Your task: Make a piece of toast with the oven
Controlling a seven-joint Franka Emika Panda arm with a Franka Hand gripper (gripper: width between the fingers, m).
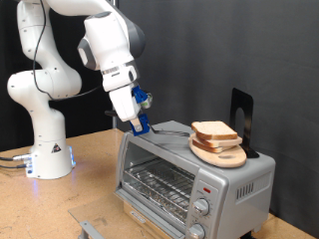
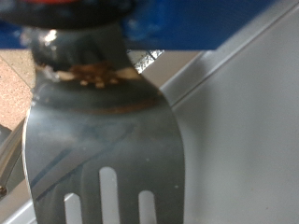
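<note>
1. The gripper point(image 1: 138, 119), at the centre of the exterior view, is clamped on the handle of a metal spatula point(image 2: 98, 140).
2. The slotted blade fills the wrist view, lying over the top of the oven point(image 1: 239, 177).
3. The slices of bread sit right of centre, stacked on a round wooden board point(image 1: 225, 155) on the oven top.

A light-brown wooden worktop point(image 1: 95, 184) carries the silver oven point(image 1: 194, 179) and the robot's white base point(image 1: 50, 159).
</note>
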